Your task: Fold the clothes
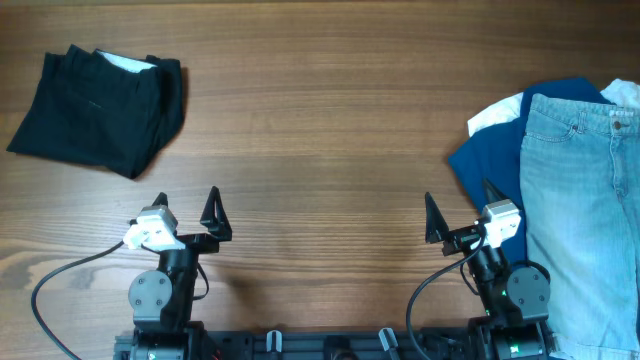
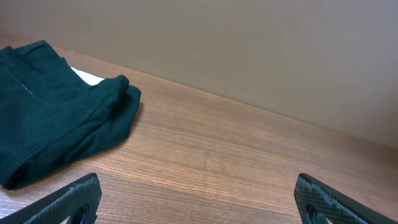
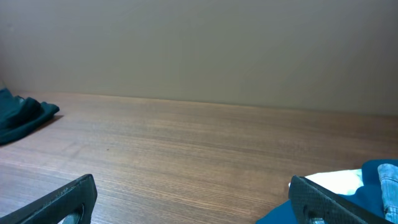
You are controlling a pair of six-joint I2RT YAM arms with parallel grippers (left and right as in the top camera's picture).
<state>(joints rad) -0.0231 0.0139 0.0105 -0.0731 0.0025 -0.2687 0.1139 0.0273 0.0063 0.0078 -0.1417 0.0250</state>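
Both gape wide and empty: my left gripper (image 1: 187,205) and right gripper (image 1: 460,207) near the front edge of the desk (image 1: 330,130); denim shorts (image 1: 580,200) at the right edge over a navy garment (image 1: 490,160), a black garment (image 1: 95,110) folded in the far left corner

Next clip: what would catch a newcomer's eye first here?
Pale-blue denim shorts lie spread at the right edge of the wooden table, overlapping a navy fabric garment. A folded black fabric garment sits at the far left. The left tool and right tool stand open and empty near the front edge.
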